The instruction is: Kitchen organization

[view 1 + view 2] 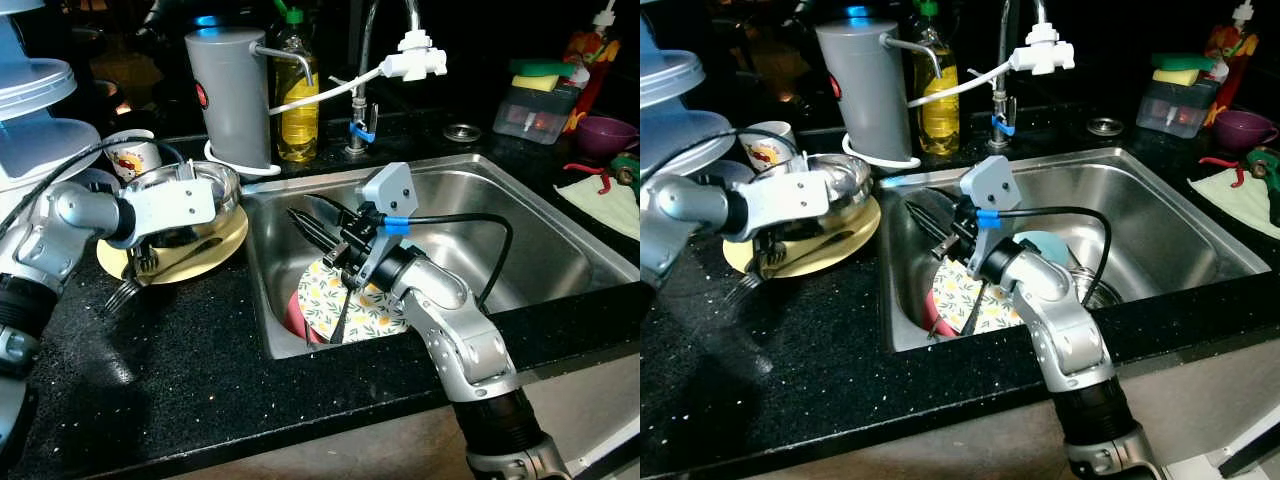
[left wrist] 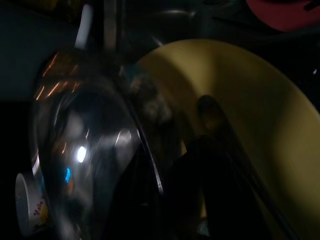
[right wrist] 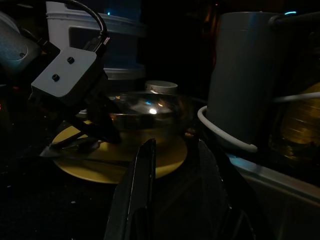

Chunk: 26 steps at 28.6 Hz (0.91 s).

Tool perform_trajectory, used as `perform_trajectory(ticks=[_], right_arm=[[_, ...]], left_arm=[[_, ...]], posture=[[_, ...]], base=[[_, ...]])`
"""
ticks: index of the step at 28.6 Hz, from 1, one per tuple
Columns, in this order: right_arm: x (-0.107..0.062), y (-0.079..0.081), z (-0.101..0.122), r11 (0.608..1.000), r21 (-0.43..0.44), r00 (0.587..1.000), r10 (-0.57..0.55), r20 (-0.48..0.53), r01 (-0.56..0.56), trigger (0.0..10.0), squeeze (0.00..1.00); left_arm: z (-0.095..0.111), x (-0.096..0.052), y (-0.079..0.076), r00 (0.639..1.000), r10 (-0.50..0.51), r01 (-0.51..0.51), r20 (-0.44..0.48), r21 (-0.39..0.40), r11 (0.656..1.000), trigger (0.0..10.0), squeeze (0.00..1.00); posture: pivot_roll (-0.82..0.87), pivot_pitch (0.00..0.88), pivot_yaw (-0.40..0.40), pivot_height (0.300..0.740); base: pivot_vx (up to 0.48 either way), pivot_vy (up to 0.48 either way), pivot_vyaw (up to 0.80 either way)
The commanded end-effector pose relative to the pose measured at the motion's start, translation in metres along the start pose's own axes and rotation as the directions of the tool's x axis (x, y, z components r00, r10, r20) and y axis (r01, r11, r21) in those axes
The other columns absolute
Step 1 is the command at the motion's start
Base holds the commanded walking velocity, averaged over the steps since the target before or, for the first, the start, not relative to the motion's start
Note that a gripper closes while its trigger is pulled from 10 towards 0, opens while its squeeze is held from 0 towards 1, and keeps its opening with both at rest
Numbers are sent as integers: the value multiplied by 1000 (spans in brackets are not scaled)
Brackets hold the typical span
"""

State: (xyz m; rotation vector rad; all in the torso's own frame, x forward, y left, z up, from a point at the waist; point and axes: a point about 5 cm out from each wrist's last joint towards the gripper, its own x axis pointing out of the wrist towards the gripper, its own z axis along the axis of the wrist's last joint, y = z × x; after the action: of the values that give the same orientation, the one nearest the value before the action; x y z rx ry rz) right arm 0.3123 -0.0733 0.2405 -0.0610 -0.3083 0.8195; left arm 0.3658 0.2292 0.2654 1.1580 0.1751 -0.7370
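Observation:
A steel bowl (image 1: 195, 195) sits on a yellow plate (image 1: 218, 250) on the black counter, left of the sink. My left gripper (image 1: 143, 262) is above the plate, its fingers at the bowl's rim. A fork (image 1: 120, 295) pokes off the plate's edge just below it. My right gripper (image 1: 310, 225) is held level above the sink (image 1: 560, 250) near its back left wall, open with nothing between its fingers (image 3: 144, 190). Under that arm a floral plate (image 1: 372, 312) leans on a red plate (image 1: 294, 312).
Behind the sink stand a grey jug (image 1: 235, 95), an oil bottle (image 1: 297, 95) and the tap (image 1: 360, 100) with a white filter (image 1: 415, 58). A mug (image 1: 130, 155) and stacked plastic tubs (image 1: 40, 110) are at the left. A sponge box (image 1: 540, 105), purple bowl (image 1: 605, 133) and cloth (image 1: 610, 205) lie to the right.

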Motion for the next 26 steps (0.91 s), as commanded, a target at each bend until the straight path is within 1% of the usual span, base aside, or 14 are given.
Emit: perform_trajectory(ticks=[1,4,8,10,14,16,17,19,20,23,26], right_arm=[[-1,0,2,1000,13,1000,-8,6,8,10000,0],[-1,-1,2,1000,19,1000,-15,9,15,10000,0],[-2,-3,3,999,35,999,-26,22,25,10000,0],[-2,-5,6,997,67,998,-40,44,37,10000,0],[-3,-7,10,992,116,995,-57,80,47,10000,0],[-6,-13,19,977,208,985,-80,151,47,10000,0],[-6,-13,19,977,208,985,-80,151,47,10000,0],[-13,-21,29,959,282,971,-92,220,27,10000,0],[-15,-24,31,955,296,968,-94,231,22,10000,0],[-21,-30,38,946,324,959,-100,264,10,10000,0],[-26,-35,43,940,341,950,-110,293,4,10000,0]], left_arm=[[6,-4,8,1000,24,-25,12,41,999,0,0],[11,-8,11,999,20,-22,24,53,998,0,0],[27,-16,17,996,19,-26,89,79,997,0,0],[43,-24,23,987,18,-34,162,98,995,0,0],[58,-29,23,970,-12,-12,245,96,995,0,0],[71,-32,16,938,-62,37,341,79,996,0,0],[71,-32,16,938,-62,37,341,79,996,0,0],[85,-35,6,890,-124,104,439,69,992,0,0],[89,-36,2,875,-142,126,464,67,990,0,0],[95,-36,-6,846,-171,167,505,54,985,0,0],[93,-34,-14,837,-196,210,510,30,977,0,0]], posture=[[6,0,43,740],[7,0,44,740],[9,0,44,740],[11,0,43,740],[13,0,43,740],[16,0,43,740],[16,0,43,740],[15,0,43,740],[15,0,43,740],[10,0,44,740],[7,0,45,740]], base=[[0,0,0],[0,0,0],[0,0,0],[0,0,0],[0,0,0],[0,0,0],[0,0,0],[0,0,0],[0,0,0],[0,0,0],[0,0,-708]])
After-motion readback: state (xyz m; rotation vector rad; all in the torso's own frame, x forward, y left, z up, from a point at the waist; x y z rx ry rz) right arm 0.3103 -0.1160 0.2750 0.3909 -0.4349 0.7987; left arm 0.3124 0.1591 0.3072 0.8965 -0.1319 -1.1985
